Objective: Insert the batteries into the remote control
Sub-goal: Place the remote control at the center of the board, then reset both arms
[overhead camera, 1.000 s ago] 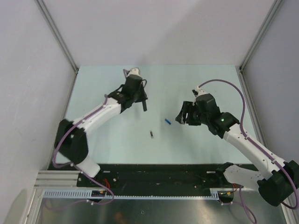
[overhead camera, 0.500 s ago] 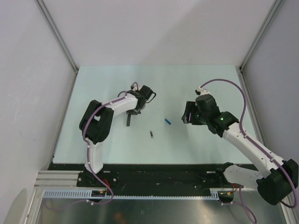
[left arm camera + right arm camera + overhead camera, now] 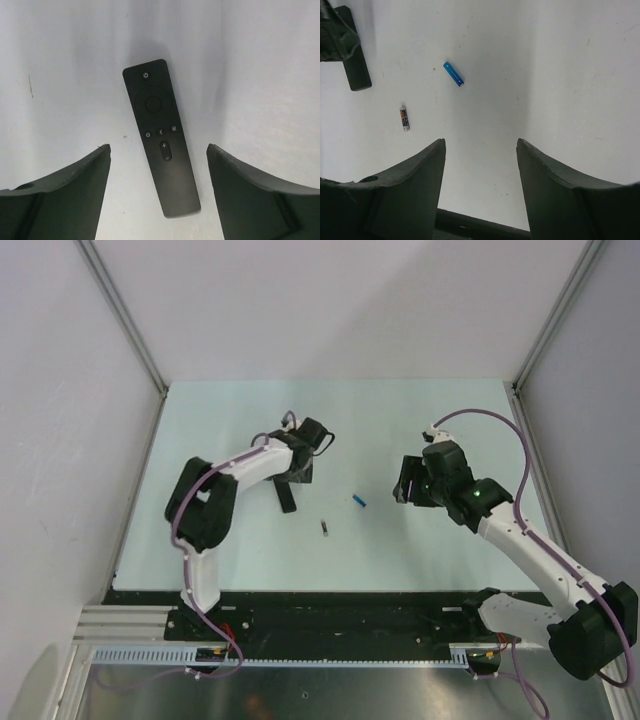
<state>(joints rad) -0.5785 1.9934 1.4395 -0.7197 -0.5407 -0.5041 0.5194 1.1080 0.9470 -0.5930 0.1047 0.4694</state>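
The remote control [image 3: 161,137] is a slim black bar lying flat on the pale table, buttons up. My left gripper [image 3: 157,147] hovers over its lower half, open, with both fingers clear of its sides. From above, the remote control [image 3: 287,496] lies just in front of the left gripper [image 3: 300,470]. Two batteries lie loose on the table: a blue one [image 3: 357,501] [image 3: 453,74] and a dark one with an orange band [image 3: 325,528] [image 3: 405,118]. My right gripper [image 3: 408,486] [image 3: 480,141] hangs open and empty to the right of the blue battery.
The black rail [image 3: 330,608] with both arm bases runs along the near edge. Pale walls close in the table on the left, back and right. The remote's end [image 3: 357,70] shows at the top left of the right wrist view.
My left gripper has opened and let go of the remote, which now lies flat on the table. The left arm came down towards the table before that. The right gripper drifted slightly right.
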